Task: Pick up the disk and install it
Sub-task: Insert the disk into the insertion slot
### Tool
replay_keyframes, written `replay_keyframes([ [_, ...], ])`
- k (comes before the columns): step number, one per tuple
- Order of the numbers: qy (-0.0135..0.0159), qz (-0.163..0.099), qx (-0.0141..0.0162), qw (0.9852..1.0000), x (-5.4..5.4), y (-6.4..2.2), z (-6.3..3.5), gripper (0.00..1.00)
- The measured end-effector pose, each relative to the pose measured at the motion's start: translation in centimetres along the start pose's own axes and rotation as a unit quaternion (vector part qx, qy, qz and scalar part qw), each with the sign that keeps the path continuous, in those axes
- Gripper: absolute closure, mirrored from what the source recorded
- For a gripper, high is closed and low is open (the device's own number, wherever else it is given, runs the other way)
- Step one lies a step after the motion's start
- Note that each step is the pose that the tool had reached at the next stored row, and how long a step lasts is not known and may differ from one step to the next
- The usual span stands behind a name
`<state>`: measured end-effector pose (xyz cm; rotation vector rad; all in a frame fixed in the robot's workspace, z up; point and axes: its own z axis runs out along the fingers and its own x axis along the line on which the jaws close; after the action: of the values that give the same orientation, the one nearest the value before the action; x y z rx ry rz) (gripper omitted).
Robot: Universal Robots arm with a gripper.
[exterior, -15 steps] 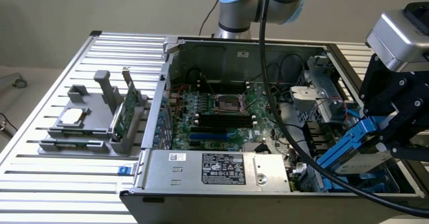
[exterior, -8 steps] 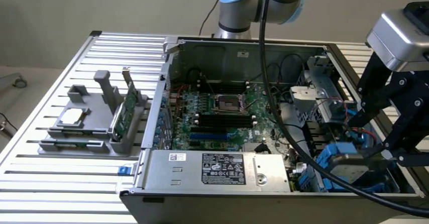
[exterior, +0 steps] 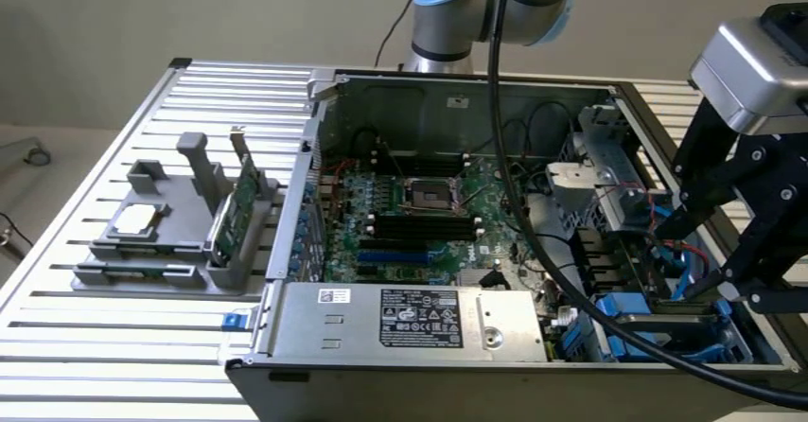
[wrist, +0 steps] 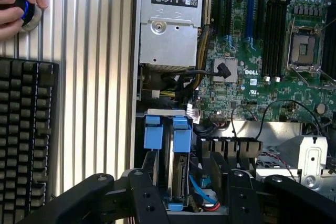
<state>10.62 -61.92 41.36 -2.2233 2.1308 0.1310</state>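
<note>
I see the disk point(wrist: 180, 170) standing on its thin edge, slotted down into the drive bay point(wrist: 163, 112) at a corner of the open computer case point(exterior: 378, 389). It is silver-grey metal in a bright blue plastic carrier, whose blue end tab points towards the power supply side.

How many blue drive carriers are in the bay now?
2, side by side: one carrier by the case wall, the other nearer the motherboard. More may be hidden.

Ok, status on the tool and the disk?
Tool open, holding nothing, over the drive bay. Disk sits in the bay, blue carrier showing. Black cable hangs across the case.
</note>
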Motion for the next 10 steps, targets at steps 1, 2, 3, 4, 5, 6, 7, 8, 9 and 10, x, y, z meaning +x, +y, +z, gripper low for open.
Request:
replay_keyframes([
  [1,0.0,0.0,0.0,1.0,0.0,-0.02,0.0,0.47],
  [2,0.0,0.0,0.0,1.0,0.0,-0.06,0.0,0.47],
  [3,0.0001,0.0,0.0,1.0,0.0,-0.1,-0.01,0.49],
  [4,0.0001,0.0,0.0001,1.0,0.0,-0.13,0.0,0.56],
  [5,0.0001,0.0,0.0001,1.0,0.01,-0.15,0.04,0.62],
  [6,0.0001,0.0,0.0003,1.0,0.02,-0.16,0.12,0.68],
  [7,0.0001,0.0,0.0006,1.0,0.04,-0.17,0.26,0.68],
  [8,0.0001,-0.001,0.0008,1.0,0.05,-0.19,0.44,0.74],
  [9,0.0001,-0.001,0.001,1.0,0.07,-0.22,0.62,0.74],
  [10,0.0001,-0.001,0.0013,1.0,0.09,-0.24,0.79,0.8],
])
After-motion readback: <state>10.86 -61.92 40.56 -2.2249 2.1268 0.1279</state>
